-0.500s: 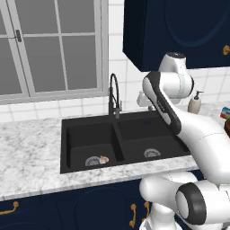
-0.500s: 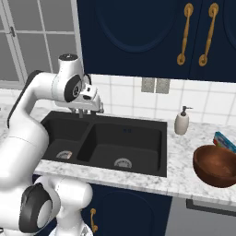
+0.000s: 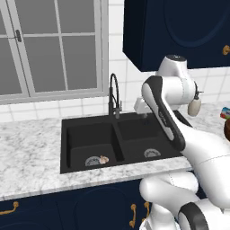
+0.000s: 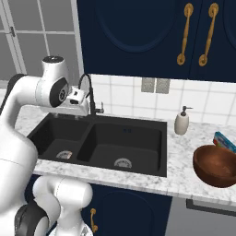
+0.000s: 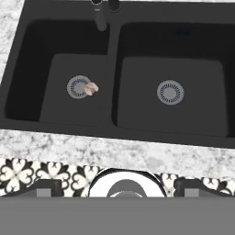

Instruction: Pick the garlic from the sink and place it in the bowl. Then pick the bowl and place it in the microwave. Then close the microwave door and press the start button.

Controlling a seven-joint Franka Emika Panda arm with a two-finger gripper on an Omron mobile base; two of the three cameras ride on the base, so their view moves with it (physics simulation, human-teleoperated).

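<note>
The garlic (image 5: 91,89) is a small pale bulb lying against the round drain of the left basin of the black sink (image 5: 110,133). It also shows as the garlic (image 3: 103,159) in the left base view, low in the sink (image 3: 67,148). My gripper (image 3: 143,113) hangs above the sink near the divider and the faucet, well above the garlic. Its dark fingertips (image 5: 43,186) stand wide apart, open and empty. The brown bowl (image 4: 216,165) sits on the counter at the right. The microwave and its door are out of view.
A black gooseneck faucet (image 3: 113,94) rises behind the sink divider, close to my hand. A soap dispenser (image 4: 181,122) stands on the marble counter (image 4: 184,147) right of the sink. A blue packet (image 4: 225,138) lies behind the bowl. Navy cabinets hang overhead.
My hand has shifted left and slightly down over the sink, toward the left basin. The garlic and bowl have not moved.
</note>
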